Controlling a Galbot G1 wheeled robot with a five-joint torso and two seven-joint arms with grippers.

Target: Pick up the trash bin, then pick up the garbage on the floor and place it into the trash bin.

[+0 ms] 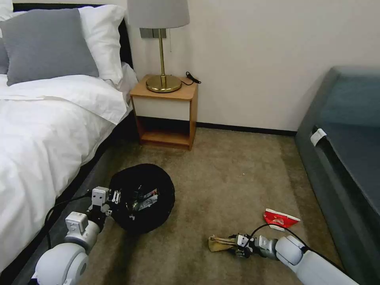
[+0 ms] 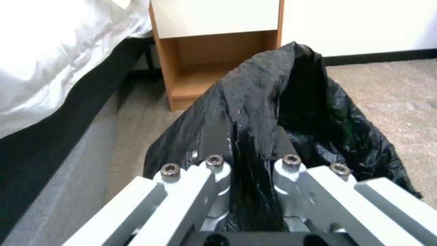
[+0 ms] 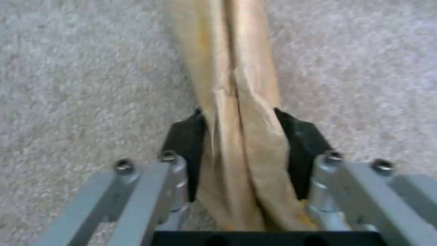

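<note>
Tan carton (image 3: 237,136) pinched by right gripper (image 3: 241,136); left gripper (image 2: 248,150) apparently clamps trash bin (image 1: 148,186) rim.

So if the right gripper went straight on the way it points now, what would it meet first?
The right gripper, shut on the tan carton, points down into the floor, slanting towards the robot's left. Past the carton, bare carpet; the trash bin seems off that line, though depth is unclear.
</note>
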